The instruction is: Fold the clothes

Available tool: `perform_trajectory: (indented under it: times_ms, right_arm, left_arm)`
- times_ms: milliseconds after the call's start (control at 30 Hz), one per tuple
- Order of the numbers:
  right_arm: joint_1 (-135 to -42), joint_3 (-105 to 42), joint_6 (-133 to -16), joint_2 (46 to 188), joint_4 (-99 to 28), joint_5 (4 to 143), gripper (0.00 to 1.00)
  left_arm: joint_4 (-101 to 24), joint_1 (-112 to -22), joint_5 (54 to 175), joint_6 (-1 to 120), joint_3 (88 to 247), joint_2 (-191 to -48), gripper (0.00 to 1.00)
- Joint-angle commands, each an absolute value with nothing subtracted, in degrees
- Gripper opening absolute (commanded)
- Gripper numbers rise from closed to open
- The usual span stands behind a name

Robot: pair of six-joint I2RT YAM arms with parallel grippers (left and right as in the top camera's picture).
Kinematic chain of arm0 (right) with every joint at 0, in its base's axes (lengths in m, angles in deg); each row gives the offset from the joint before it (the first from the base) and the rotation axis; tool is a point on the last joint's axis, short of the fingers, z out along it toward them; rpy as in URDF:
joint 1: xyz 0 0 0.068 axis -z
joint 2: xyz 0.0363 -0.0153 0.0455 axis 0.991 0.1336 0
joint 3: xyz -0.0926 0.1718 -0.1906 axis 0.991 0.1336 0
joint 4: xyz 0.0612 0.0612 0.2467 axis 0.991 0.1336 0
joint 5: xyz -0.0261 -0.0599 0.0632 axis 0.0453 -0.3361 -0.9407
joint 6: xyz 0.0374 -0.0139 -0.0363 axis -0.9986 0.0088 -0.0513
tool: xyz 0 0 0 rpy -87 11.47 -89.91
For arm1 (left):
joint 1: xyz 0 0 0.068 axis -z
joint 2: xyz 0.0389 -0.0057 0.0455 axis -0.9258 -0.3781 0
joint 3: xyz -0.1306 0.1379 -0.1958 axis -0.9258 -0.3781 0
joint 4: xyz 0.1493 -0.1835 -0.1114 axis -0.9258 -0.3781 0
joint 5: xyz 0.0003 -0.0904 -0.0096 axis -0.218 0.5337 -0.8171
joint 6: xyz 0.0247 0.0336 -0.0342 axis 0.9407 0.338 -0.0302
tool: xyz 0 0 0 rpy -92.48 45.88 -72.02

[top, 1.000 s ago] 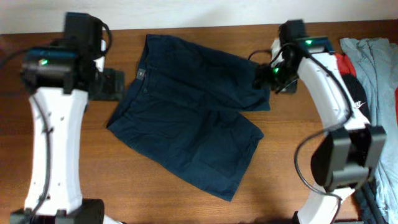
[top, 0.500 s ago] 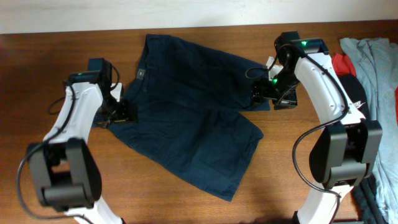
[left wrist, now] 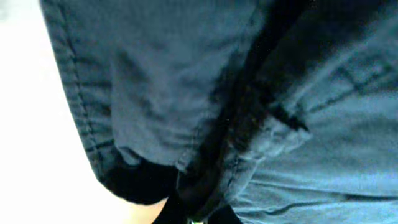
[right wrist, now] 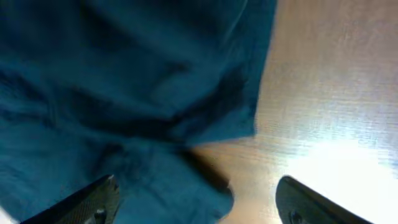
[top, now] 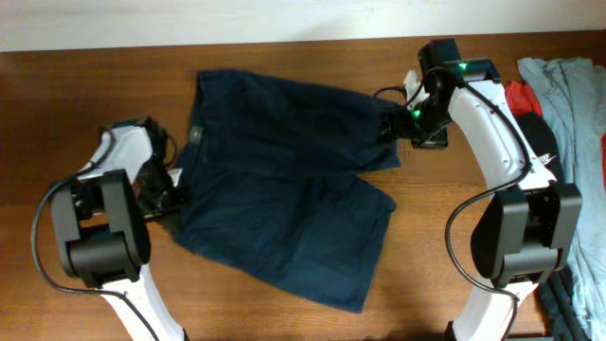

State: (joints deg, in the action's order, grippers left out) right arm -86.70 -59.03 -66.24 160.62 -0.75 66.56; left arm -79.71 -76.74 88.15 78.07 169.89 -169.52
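Observation:
The clothes, dark navy shorts point(top: 284, 189), lie spread across the middle of the wooden table point(top: 57, 114), waistband to the left and legs to the right. My left gripper point(top: 169, 194) is shut on the near end of the waistband. In the left wrist view a bunched fold of the shorts point(left wrist: 155, 81) runs into the closed left gripper point(left wrist: 196, 210). My right gripper point(top: 390, 128) is over the far leg's hem. The right wrist view shows the right gripper point(right wrist: 196, 202) standing open, with the edge of the shorts point(right wrist: 112, 93) between its fingers and ungripped.
A pile of other garments lies at the right edge: a light grey shirt point(top: 568, 76), something red point(top: 519, 95) and a black garment with a white swoosh point(top: 544, 156). A pale wall point(top: 284, 19) runs along the table's far side.
My left gripper has closed on the waistband, and the shorts have shifted slightly. The right gripper has shifted slightly along the far leg's hem and stays open.

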Motion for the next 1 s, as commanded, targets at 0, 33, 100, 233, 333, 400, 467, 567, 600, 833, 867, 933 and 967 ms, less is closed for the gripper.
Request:
perform_trajectory:
  times_ms: [0,33,100,233,333,400,467,567,600,833,867,933,967]
  right_arm:
    - [-86.81,-58.99,-68.43,160.14,-4.03,65.60,0.71]
    - [-86.90,-58.88,-68.40,160.77,-5.23,65.58,0.62]
    - [-87.18,-58.64,-68.12,162.32,-7.31,65.19,0.61]
    - [-87.95,-58.64,-65.28,167.05,-9.56,64.95,0.65]
    - [-88.04,-58.64,-65.32,170.52,-10.19,63.55,0.66]
    - [-88.04,-58.64,-65.34,173.25,-12.90,58.59,0.66]
    - [-88.04,-58.64,-66.68,174.21,-14.78,56.20,0.65]
    - [-88.04,-58.64,-69.63,174.91,-17.25,55.50,0.58]
    - [-88.04,-58.64,-69.93,175.00,-17.95,54.67,0.52]
    - [-87.23,-59.12,-70.09,174.78,-22.32,53.67,0.08]
    - [-86.64,-59.41,-70.09,174.74,-23.94,53.65,0.06]
    - [-85.00,-60.08,-70.11,174.50,-28.27,53.65,0.04]
    - [-84.19,-60.32,-70.11,174.50,-30.54,53.65,0.04]
  left_arm:
    - [-80.89,-81.19,86.38,77.35,169.51,-170.33,0.01]
    - [-80.93,-81.83,86.38,77.35,169.51,-170.33,0.01]
    - [-80.80,-81.98,86.38,77.35,169.51,-170.33,0.01]
    - [-79.86,-81.72,85.87,77.54,169.51,-170.33,0.01]
    - [-79.71,-81.72,85.68,77.54,169.51,-170.33,0.01]
    - [-79.47,-81.72,85.68,77.54,169.51,-170.33,0.01]
    - [-79.40,-81.72,85.68,77.54,169.51,-170.33,0.01]
    - [-79.40,-81.72,85.61,77.54,169.51,-170.33,0.01]
    - [-79.42,-81.72,85.46,77.54,169.51,-170.33,0.01]
    - [-79.60,-81.72,84.21,77.52,169.51,-170.33,0.01]
    - [-79.60,-81.72,84.21,77.52,169.51,-170.33,0.01]
    - [-79.57,-81.72,84.21,77.52,169.51,-170.33,0.01]
    - [-79.57,-81.72,84.19,77.52,169.51,-170.33,0.01]
